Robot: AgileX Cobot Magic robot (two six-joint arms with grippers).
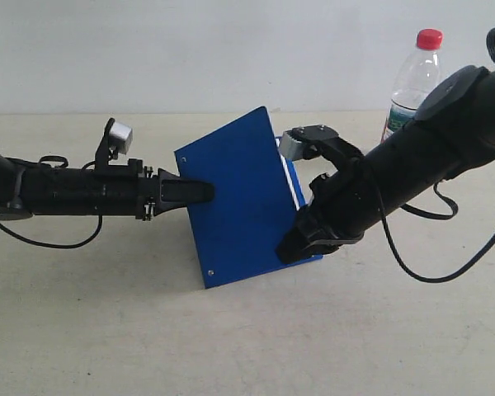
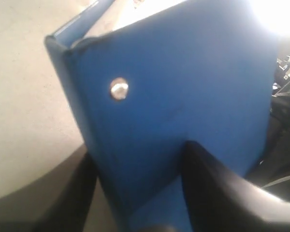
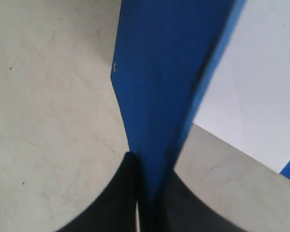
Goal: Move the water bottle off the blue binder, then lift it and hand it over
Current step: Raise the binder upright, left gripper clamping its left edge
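The blue binder (image 1: 239,198) is held up off the table, tilted, its riveted edge toward the left arm. My left gripper (image 1: 205,191) is closing on that edge; in the left wrist view its fingers (image 2: 208,188) straddle the binder (image 2: 183,87) near a silver rivet (image 2: 118,89). My right gripper (image 1: 299,245) is shut on the binder's lower right corner; the right wrist view shows the blue cover (image 3: 159,72) pinched between its jaws (image 3: 152,174). The water bottle (image 1: 412,82) stands upright on the table at the back right, behind the right arm, apart from the binder.
A white inner sheet (image 1: 294,183) shows along the binder's right edge. Loose black cables (image 1: 429,247) hang from the right arm, and another (image 1: 49,239) trails under the left arm. A pale wall (image 1: 231,49) closes off the back of the beige table (image 1: 247,346).
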